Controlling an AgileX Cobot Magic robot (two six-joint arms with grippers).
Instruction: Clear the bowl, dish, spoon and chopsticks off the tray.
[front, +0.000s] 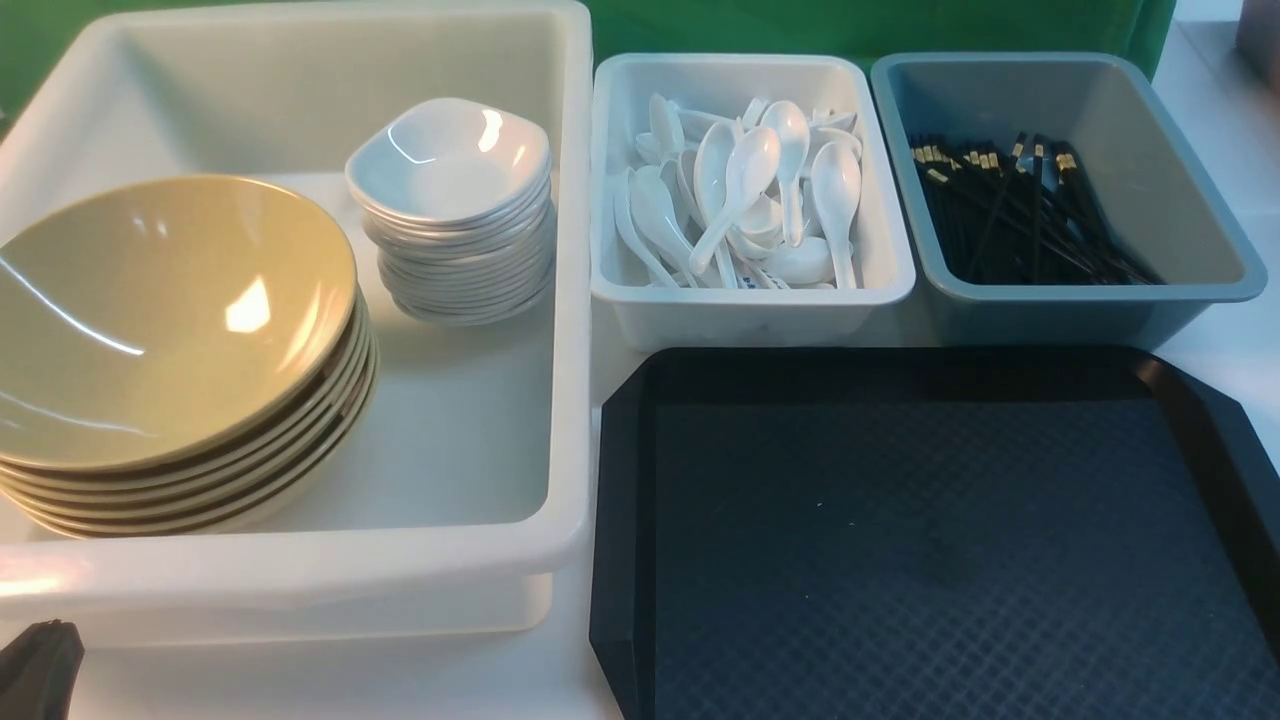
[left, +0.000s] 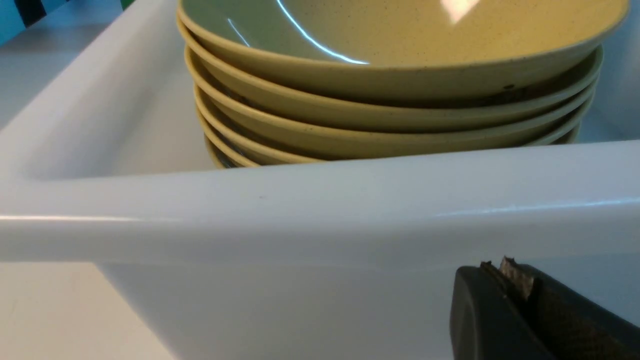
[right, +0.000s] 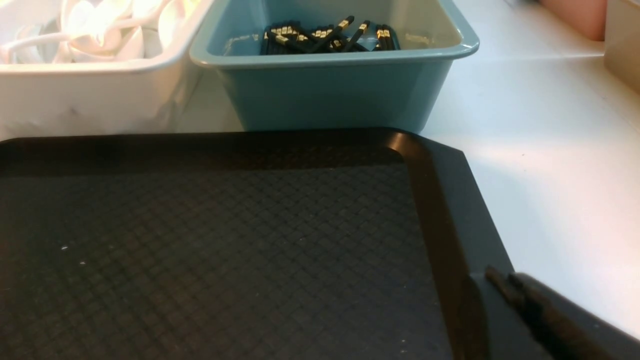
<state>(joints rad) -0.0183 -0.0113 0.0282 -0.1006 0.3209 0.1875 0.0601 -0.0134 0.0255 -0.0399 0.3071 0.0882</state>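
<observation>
Tray (front: 940, 560) fills the lower right of the front view, and its diamond-textured floor carries nothing in any of the three views; only a few pale specks show on it. By that evidence the clearing looks finished, with each kind of ware sorted into a tub behind or beside it. At the left of the front view the top bowl (front: 165, 310) crowns a stack of tan bowls inside the big white tub (front: 560, 330), and just behind it, toward upper centre, the top dish (front: 450, 160) sits on a stack of white dishes in the same tub. Spoons (front: 745, 195) lie heaped in the small white tub (front: 750, 305) at upper centre, directly behind the tray, and black chopsticks (front: 1020, 215) lie bundled in the blue-grey tub (front: 1090, 295) at upper right. Which single bowl, dish, spoon or pair came off the tray cannot be told. The left gripper (left: 505, 295) shows at the lower right of its wrist view, low outside the big tub's wall, jaws pressed together and holding nothing; a dark piece of that arm peeks in at the front view's lower left corner. The right gripper (right: 505, 285) lies over the tray's rim at the lower right of its wrist view, jaws likewise closed and empty. Judging from this, nothing is left to move.
</observation>
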